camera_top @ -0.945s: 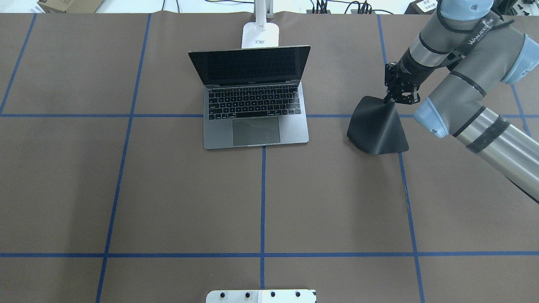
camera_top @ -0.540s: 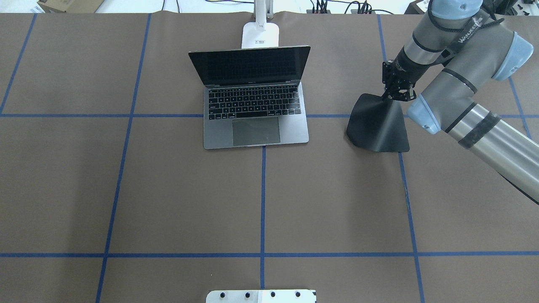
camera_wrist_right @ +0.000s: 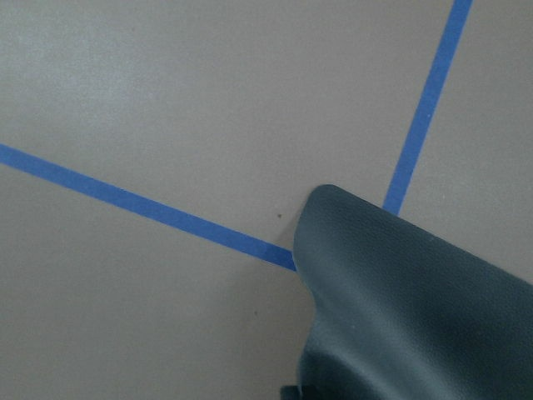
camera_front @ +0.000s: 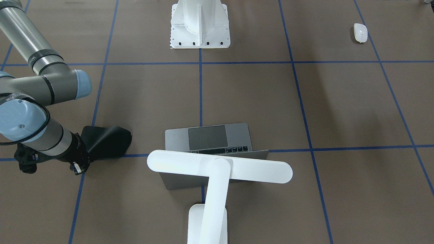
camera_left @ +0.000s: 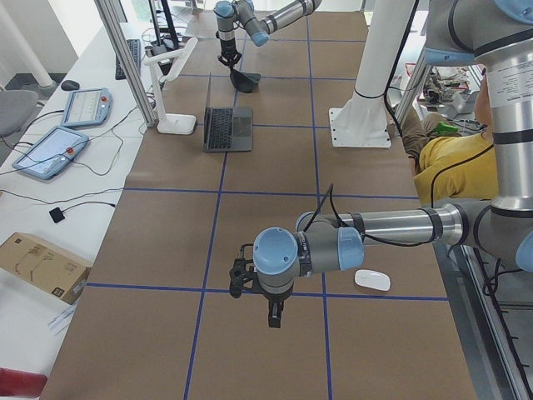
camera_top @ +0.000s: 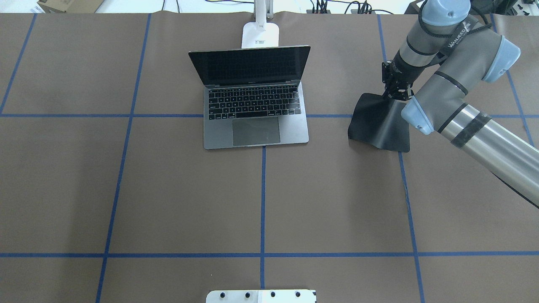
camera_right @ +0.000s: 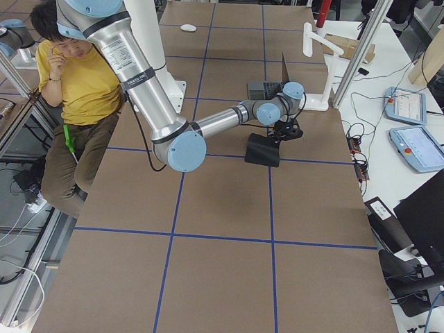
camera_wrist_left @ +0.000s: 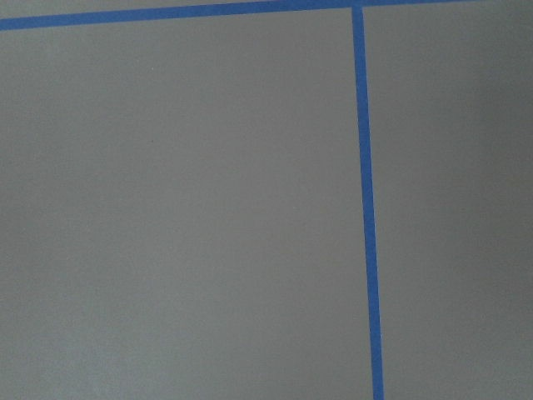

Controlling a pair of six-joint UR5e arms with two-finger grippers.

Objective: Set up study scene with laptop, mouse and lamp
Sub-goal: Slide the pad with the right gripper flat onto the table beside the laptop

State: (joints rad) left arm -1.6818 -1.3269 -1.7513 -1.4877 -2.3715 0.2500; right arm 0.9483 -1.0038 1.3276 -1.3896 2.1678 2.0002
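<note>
The right gripper [camera_top: 394,95] is pointed down and clamped on the raised edge of a black mat [camera_top: 379,126]; the left gripper [camera_left: 273,314] is held high, its opening undetermined.

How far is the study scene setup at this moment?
Done: the slim grey metal laptop stands open before the white desk lamp. In hand: the right tool pinches one edge of the flat black mat, partly lifted. Left: the small white oval mouse lies far from the laptop, untouched.

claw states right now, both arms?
Left claw: cannot tell, seen only from the side view.
Right claw: shut on the black mat, one edge lifted.
</note>
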